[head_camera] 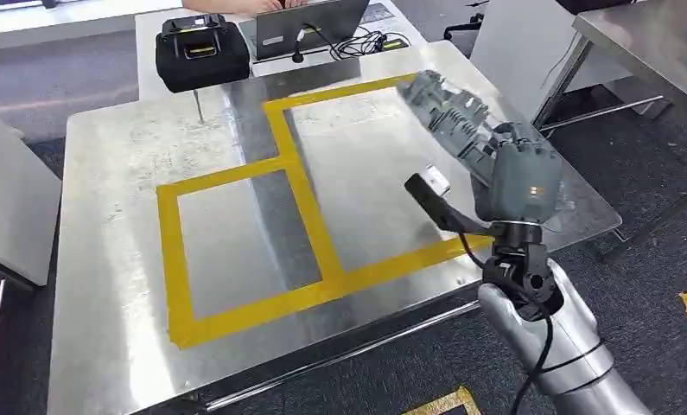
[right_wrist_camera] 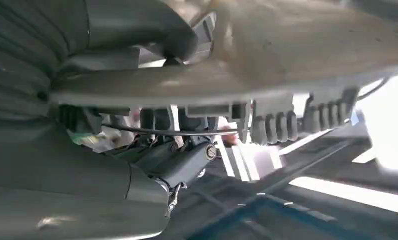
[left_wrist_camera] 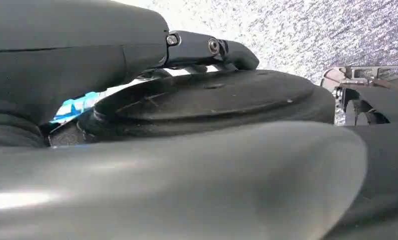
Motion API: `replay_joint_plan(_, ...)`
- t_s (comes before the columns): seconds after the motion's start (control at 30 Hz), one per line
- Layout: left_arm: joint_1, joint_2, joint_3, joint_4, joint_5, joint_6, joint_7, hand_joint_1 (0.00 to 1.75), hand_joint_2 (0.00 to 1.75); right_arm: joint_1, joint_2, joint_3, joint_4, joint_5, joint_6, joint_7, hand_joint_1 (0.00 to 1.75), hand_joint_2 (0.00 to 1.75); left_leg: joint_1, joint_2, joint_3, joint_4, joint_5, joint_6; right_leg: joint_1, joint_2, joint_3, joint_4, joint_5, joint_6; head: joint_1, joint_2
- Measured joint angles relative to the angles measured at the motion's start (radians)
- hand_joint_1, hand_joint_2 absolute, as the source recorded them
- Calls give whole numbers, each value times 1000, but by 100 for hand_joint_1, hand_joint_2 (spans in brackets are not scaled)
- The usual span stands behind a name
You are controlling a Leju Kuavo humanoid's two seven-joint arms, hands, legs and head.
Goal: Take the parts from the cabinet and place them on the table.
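My right hand raised over the steel table, fingers closed around a grey ribbed plastic part, part tilted, blurred.

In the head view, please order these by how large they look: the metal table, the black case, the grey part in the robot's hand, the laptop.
1. Metal table, by far the largest.
2. Grey part, held by the right hand; nearness to the camera may enlarge it.
3. Black case and laptop look alike; the laptop is cut off by the frame, so unranked.
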Motion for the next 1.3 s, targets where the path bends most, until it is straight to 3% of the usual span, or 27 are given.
replay_joint_plan(0.07, -1, 1, -3, 0, -1, -4, 0, 0, 0, -9, 36, 37, 43, 8, 38, -44, 175, 175, -1, 0, 0, 0, 0, 1, -1, 0, 0, -1, 1, 3, 1, 0)
replay_joint_plan(0.3, -1, 5, -10, 0, -3, -11, 0, 0, 0, -38, 125, 133, 160, 10, 58, -80, 175, 175, -1, 0, 2, 0, 1, 3, -1, -1, 1, -2, 1, 11, -1, 0)
replay_joint_plan(0.4, 0, 6, -12, 0, -3, -14, -1, 0, 0, -36, 162, 166, 220, -45, 99, -118, 175, 175, -1, 2, 2, 0, 1, 3, -1, 0, 1, -2, 1, 11, 0, 0)
replay_joint_plan(0.6, 0, 7, -20, 0, -7, -16, -5, 0, 0, -16, 280, 251, 407, -183, 95, -186, 175, 175, 1, 3, 4, -1, 2, 3, 1, 1, 1, -2, 1, 11, -2, 0)
replay_joint_plan(0.7, 0, 8, -26, 0, -7, -16, -6, 0, 0, -19, 324, 272, 495, -272, 109, -205, 175, 175, 1, 5, 6, -2, 1, 3, 1, 2, 2, -2, 1, 10, -3, 0)
replay_joint_plan(0.83, 1, 9, -29, 0, -7, -16, -6, 0, 0, -19, 362, 292, 574, -296, 114, -211, 175, 175, 1, 4, 6, -2, 1, 3, 1, 2, 2, -2, 0, 9, -3, 0)
replay_joint_plan(0.93, 1, 9, -29, 0, -5, -15, -7, 0, 0, -26, 378, 301, 619, -350, 169, -208, 175, 175, 1, 5, 6, -2, 1, 3, 1, 2, 2, -2, 0, 9, -3, 0)
replay_joint_plan(0.97, 1, 9, -30, 0, -3, -15, -7, 0, 0, -32, 381, 305, 634, -391, 205, -202, 159, 175, 1, 5, 7, -2, 1, 3, 1, 2, 3, -2, 0, 9, -3, 0)
replay_joint_plan(1.0, 1, 9, -30, 0, 0, -15, -7, 0, 0, -40, 383, 310, 648, -430, 234, -194, 110, 0, 1, 5, 9, -2, 1, 3, 1, 2, 4, -2, 0, 9, -3, 0)
replay_joint_plan(1.03, 1, 9, -30, 0, 2, -14, -7, 0, 0, -50, 384, 313, 658, -462, 256, -186, 106, 0, 1, 5, 11, -2, 1, 3, 1, 2, 0, -3, 0, 9, -3, 0)
replay_joint_plan(1.1, 2, 9, -30, 0, 8, -12, -8, 0, 0, -72, 386, 321, 689, -530, 302, -175, 38, 0, 1, 4, 23, -2, -8, 3, 1, 2, 2, -4, -14, 4, -3, 0)
replay_joint_plan(1.13, 3, 9, -30, 0, 11, -11, -10, 0, 0, -79, 387, 325, 704, -560, 307, -173, 59, 0, 1, 4, 29, -2, -10, 4, 1, 2, 8, -5, -16, 6, -3, 0)
replay_joint_plan(1.17, 3, 9, -30, 0, 14, -11, -11, 0, 0, -83, 388, 329, 718, -584, 304, -173, 143, 0, 1, 3, 34, -2, -13, 5, 1, 2, 14, -6, -18, 6, -3, 0)
replay_joint_plan(1.2, 4, 9, -30, 0, 17, -11, -13, 0, 0, -87, 389, 333, 732, -602, 300, -173, 175, 0, 1, 3, 37, -2, -13, 5, 1, 2, 17, -6, -19, 7, -2, 0)
replay_joint_plan(1.3, 6, 9, -30, 0, 24, -9, -16, 0, 0, -109, 389, 339, 761, -639, 268, -169, 175, 0, 1, 2, 38, -2, -13, 5, 1, 2, 19, -6, -18, 7, -2, 0)
